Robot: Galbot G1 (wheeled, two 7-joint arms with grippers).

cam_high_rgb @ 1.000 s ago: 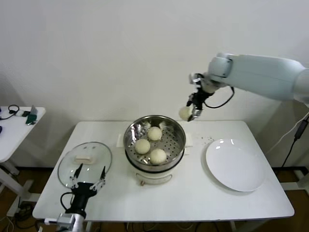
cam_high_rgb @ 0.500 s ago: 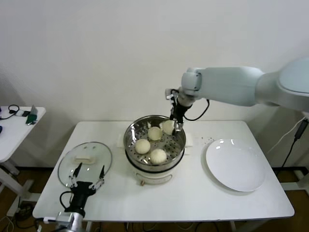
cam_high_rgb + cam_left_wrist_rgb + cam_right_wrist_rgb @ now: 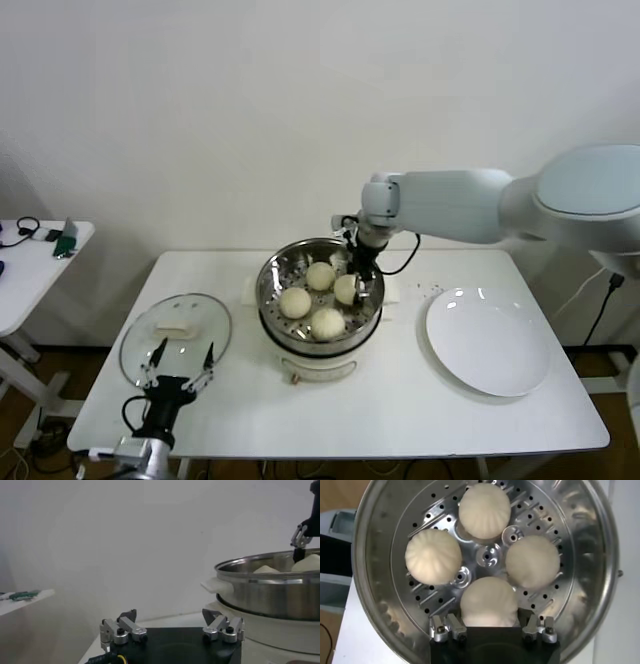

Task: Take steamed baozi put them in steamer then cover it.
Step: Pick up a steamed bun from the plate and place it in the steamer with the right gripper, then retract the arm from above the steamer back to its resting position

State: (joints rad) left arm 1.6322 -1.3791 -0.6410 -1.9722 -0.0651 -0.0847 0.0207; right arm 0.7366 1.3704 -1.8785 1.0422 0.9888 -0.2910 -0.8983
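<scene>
The steamer (image 3: 268, 296) stands mid-table, a steel pot on a cream base. Several steamed baozi lie on its perforated tray (image 3: 487, 557); three rest free (image 3: 484, 510) (image 3: 433, 556) (image 3: 532, 561). My right gripper (image 3: 352, 283) reaches down into the pot from the back right and is shut on another baozi (image 3: 488, 601), which sits low at the tray. The cover (image 3: 176, 324), a glass lid with a cream handle, lies flat on the table to the left. My left gripper (image 3: 185, 351) hovers open at the cover's front edge, holding nothing.
A flat white plate (image 3: 487, 341) lies on the table to the right of the steamer. A small side table (image 3: 35, 262) with small items on it stands off to the far left. The wall is close behind the table.
My right arm swung left and down, carrying the baozi from above the steamer's back right edge into the pot. The left gripper has barely moved.
</scene>
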